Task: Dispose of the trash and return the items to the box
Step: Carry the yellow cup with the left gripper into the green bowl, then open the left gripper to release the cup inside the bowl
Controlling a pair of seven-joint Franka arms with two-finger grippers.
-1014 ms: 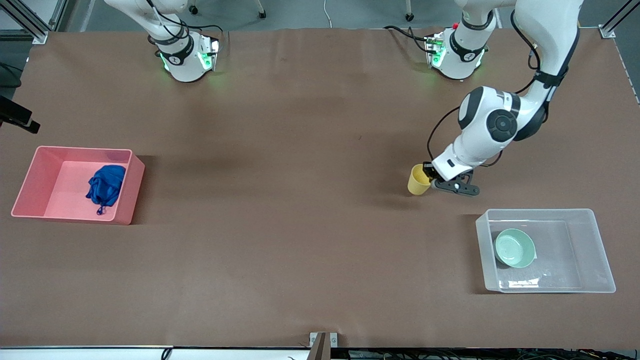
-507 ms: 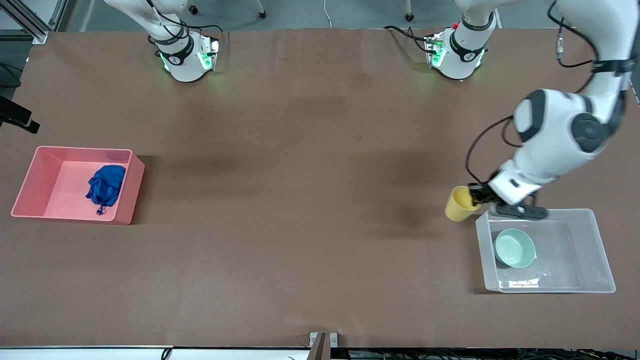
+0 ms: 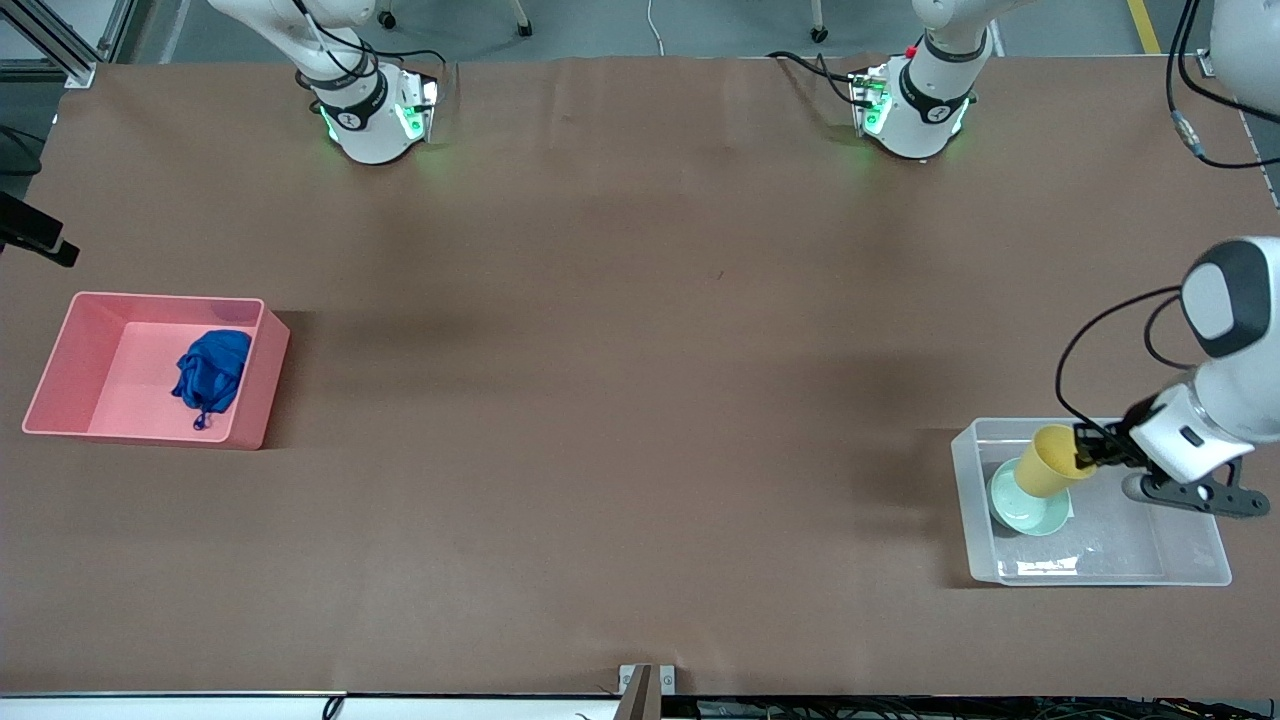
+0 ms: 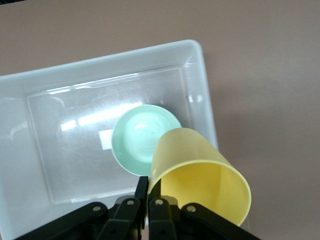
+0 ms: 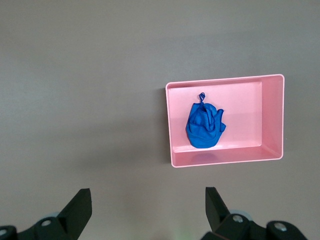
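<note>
Placement of the last item: the left gripper (image 3: 1085, 452), clamped on the rim of the small yellow tapered cup (image 3: 1046, 461), holds it tilted over the large clear plastic bin (image 3: 1205, 560), above the shallow mint-green round bowl (image 3: 1032, 515) lying inside; the royal-blue cloth wad (image 3: 211, 372) rests in the pink opaque bin (image 3: 60, 348) at the right arm's end of the table; the right gripper (image 5: 148, 207) waits high above that bin, fingers spread and empty. Next move, by judgement: lower the cup beside or into the bowl, then release.
</note>
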